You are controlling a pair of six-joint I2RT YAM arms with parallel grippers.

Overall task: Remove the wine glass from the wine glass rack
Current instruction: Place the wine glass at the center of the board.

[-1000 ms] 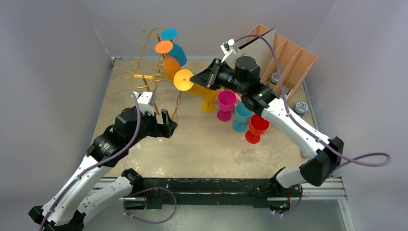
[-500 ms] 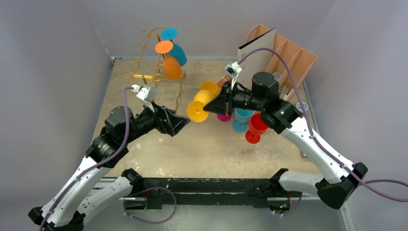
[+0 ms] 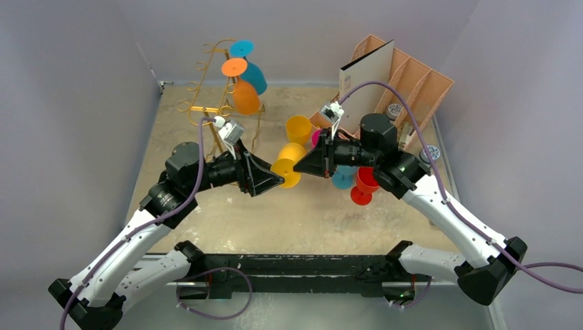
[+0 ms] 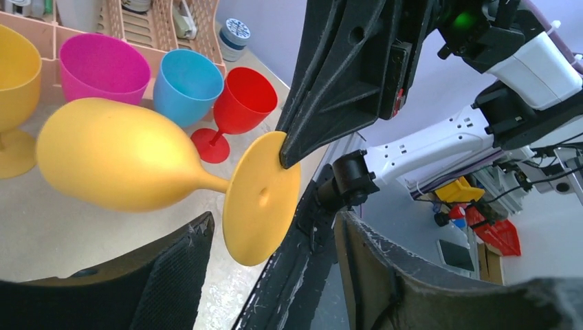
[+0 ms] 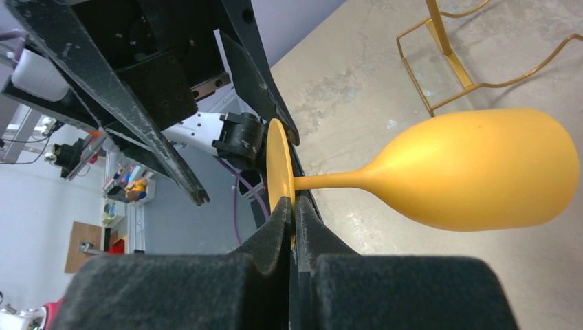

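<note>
Across the back of the beige, mottled tabletop [image 3: 309, 220]: the wine glass rack [image 3: 207, 110] is back left. It's thin gold wire, an A-frame with curled hooks on a rectangular wire base. Back right is a peach plastic slotted organiser [image 3: 419, 82] with a flat white board [image 3: 364, 79] standing in it. Two glasses hang bowl-down from the rack hooks, an orange glass [image 3: 245, 96] and a teal glass [image 3: 256, 75].

The yellow wine glass [image 4: 117, 165] is off the rack, in mid-air over the tabletop centre, lying on its side. Matte plastic look, egg-shaped bowl, thin stem, flat round foot. The foot faces the left arm.

The right end effector [image 5: 293, 213] is pinched tight on the foot's rim and carries the glass. The left end effector [image 3: 278, 181] has its jaws partly apart with the foot disc between them. One finger is close to the foot and the other is clear of it, so no grip there.

Standing upright and bunched near the organiser: a second yellow glass [image 4: 10, 75], a magenta glass [image 4: 103, 69], a blue glass [image 4: 187, 86] and a red glass [image 4: 240, 103]. A small round tin [image 4: 236, 31] with a patterned lid is beside the organiser.

Compared with a second ago, the glass was up beside the rack, the right arm was high and the left end effector was well apart from it. Half a second ago the left jaws were wider and just short of the foot. Now the glass is lower and central, and the left jaws are narrower around the foot.
</note>
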